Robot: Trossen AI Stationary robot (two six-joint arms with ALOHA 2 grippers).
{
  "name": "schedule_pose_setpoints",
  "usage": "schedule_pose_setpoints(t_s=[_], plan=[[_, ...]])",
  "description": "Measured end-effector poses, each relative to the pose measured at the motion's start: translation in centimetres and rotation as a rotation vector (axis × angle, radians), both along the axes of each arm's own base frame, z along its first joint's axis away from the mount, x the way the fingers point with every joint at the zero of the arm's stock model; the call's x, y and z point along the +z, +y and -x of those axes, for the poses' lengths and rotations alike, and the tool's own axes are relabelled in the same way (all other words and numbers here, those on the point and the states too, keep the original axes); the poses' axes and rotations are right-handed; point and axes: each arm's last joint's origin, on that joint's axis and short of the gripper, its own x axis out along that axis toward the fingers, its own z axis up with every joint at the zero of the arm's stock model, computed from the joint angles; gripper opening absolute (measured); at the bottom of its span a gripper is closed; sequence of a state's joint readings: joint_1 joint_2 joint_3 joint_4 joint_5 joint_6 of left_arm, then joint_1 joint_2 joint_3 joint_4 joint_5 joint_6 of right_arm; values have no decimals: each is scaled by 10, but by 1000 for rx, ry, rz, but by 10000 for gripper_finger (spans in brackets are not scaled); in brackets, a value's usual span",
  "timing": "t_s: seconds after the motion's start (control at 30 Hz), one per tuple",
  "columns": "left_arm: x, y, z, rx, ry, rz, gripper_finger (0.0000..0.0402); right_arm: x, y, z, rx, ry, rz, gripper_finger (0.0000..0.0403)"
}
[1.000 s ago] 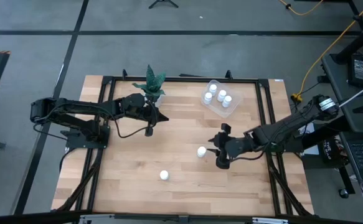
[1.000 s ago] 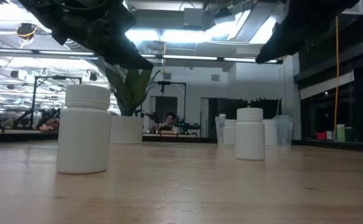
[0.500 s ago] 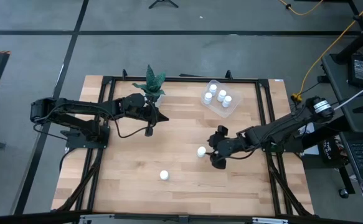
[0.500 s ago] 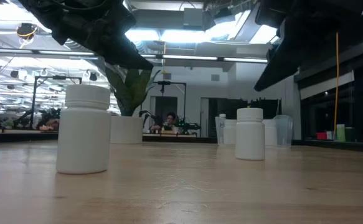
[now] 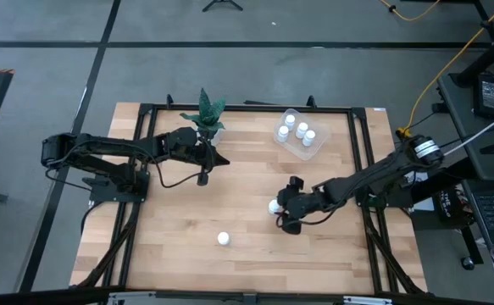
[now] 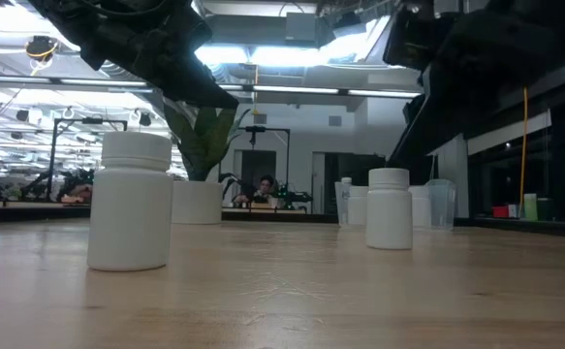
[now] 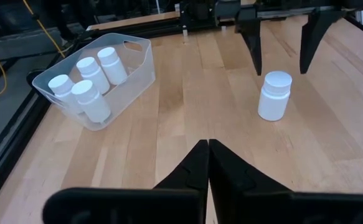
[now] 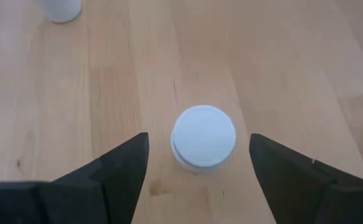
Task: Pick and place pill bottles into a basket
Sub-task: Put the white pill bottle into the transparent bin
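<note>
The pale wooden tabletop point(image 5: 187, 220) carries everything here, and the landmark on it is the basket point(image 5: 296, 146), a shallow clear plastic tray with rounded corners at the far edge. Four small white cylindrical pill bottles point(image 7: 88, 81) with white caps already stand inside it, close together. A white pot holding a green plant point(image 5: 208, 113) sits well to the basket's left along the same far edge.

The left claw point(image 5: 202, 176) waits near that pot, its fingers pressed together on nothing, as the left wrist view shows.

Two bottles are still out. The nearer bottle stands upright toward the near side from the basket, well apart from it; the last bottle point(image 5: 223, 239) stands farther off again, nearer the front edge.

The right claw point(image 5: 288, 207) hangs right over the nearer bottle with its fingers spread wide. In the right wrist view the round cap point(image 8: 203, 135) sits centred in the gap, one finger to each side, neither touching.

Judged by its look, the bottle is light, rigid plastic with a smooth wall, so it could tip or skid if nudged off-centre. The best hold seems to be across the body just under the cap, both fingers closing evenly
</note>
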State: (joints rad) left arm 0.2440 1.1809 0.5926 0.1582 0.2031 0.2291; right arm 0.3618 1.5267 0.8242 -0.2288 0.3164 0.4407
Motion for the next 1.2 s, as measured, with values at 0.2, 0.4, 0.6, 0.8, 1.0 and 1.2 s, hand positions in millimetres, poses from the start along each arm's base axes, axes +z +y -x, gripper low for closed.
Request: schedule_pose_setpoints(t_s=[0.2, 0.4, 0.6, 0.8, 1.0, 1.2], plan=[[0, 0, 0, 1, 0, 2, 3, -10, 1, -3, -17, 26, -3, 278], [0, 0, 0, 1, 0, 2, 10, -14, 3, -8, 15, 4, 16, 278], [0, 0, 0, 1, 0, 1, 7, -17, 3, -10, 16, 7, 23, 278], [0, 0, 0, 0, 0, -1, 5, -19, -1, -12, 3, 12, 25, 271], [0, 0, 0, 0, 1, -1, 7, -20, -3, -13, -5, 19, 29, 231], [0, 0, 0, 0, 1, -1, 2, -20, -3, -13, -1, 15, 31, 167]])
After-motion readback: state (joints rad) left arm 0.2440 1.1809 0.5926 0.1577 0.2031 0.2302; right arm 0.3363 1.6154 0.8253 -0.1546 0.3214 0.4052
